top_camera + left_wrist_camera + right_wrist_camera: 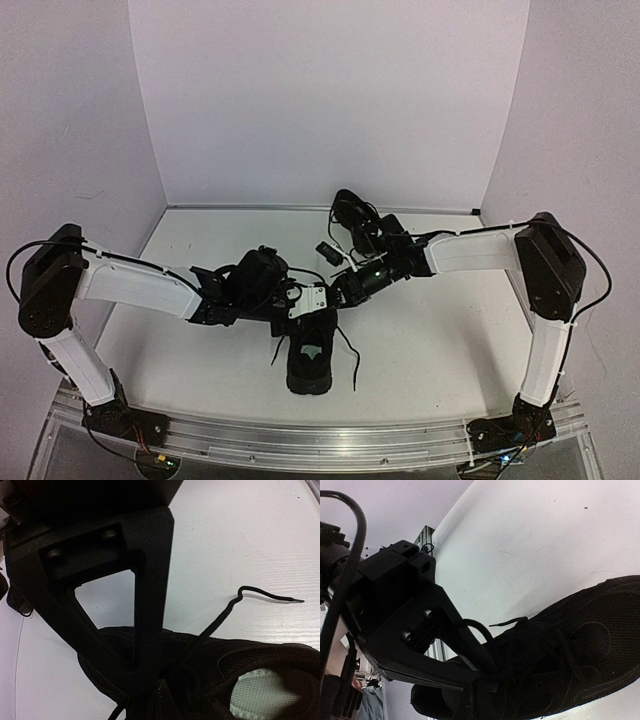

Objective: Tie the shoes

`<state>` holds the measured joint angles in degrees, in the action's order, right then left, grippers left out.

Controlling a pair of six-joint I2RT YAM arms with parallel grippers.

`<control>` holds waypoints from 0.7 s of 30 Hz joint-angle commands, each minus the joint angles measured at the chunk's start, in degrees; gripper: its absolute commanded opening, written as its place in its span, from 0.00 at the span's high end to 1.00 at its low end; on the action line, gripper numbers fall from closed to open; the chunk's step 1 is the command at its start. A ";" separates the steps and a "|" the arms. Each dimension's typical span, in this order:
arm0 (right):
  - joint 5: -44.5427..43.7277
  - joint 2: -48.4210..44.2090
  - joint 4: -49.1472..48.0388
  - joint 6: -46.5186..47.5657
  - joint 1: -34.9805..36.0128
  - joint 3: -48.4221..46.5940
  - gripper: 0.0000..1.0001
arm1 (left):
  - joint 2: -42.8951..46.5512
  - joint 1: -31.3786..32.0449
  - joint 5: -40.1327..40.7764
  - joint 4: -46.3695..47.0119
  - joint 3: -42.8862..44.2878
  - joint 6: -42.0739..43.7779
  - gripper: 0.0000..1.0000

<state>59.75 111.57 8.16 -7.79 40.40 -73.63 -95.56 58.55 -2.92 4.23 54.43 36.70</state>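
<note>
One of the shoes, black with a pale insole, lies mid-table with its heel toward the arms. The other shoe rests by the back wall. My left gripper is shut, its tips down on the near shoe's lacing; whether a lace is pinched is hidden. One lace runs off over the table, its end loose. My right gripper meets it from the right, shut at the same shoe, with a lace loop arching up from its tips.
Loose lace ends trail on the white table on both sides of the near shoe. White walls close in the back and sides. A metal rail runs along the near edge by the arm bases.
</note>
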 commanded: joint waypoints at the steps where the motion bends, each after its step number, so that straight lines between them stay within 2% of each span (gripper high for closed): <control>1: 1.60 -2.11 -1.27 -0.12 0.12 -0.82 1.00 | 0.16 -0.33 1.74 6.42 0.48 -3.89 1.00; 12: 3.82 -1.67 -2.88 -1.57 0.41 0.10 1.00 | -1.09 -0.45 2.00 15.59 -3.05 -9.97 1.00; 16: 5.12 -1.41 -3.01 -1.70 0.48 0.71 0.97 | -1.57 -0.45 2.30 16.91 -3.61 -10.48 1.00; 18: 5.23 -1.76 -2.95 -1.57 0.44 1.09 0.92 | -1.70 -0.45 2.28 17.06 -3.82 -10.27 1.00; 21: 4.69 -2.70 -2.93 -1.44 -0.26 1.65 0.78 | -1.55 -0.42 1.76 17.12 -4.37 -9.64 1.00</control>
<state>62.68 111.53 6.18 -9.38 40.14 -73.01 -97.00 58.43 -1.34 15.49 50.05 27.54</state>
